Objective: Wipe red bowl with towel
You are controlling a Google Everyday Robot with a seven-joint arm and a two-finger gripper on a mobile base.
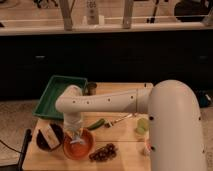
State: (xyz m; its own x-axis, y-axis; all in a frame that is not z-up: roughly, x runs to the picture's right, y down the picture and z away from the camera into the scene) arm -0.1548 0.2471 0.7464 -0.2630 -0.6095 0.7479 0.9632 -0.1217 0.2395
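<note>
A red bowl (79,146) sits on the wooden table (122,150) near its front left. My gripper (75,137) hangs from the white arm (107,102) straight down into the bowl, over its middle. A small pale thing shows at the gripper's tip inside the bowl; it may be the towel, but I cannot tell.
A green tray (56,95) lies at the back left. A dark bowl with a pale object (49,136) stands left of the red bowl. Grapes (103,153), a green vegetable (97,123), a fork (120,119), a green apple (142,127) and a small cup (91,88) lie around.
</note>
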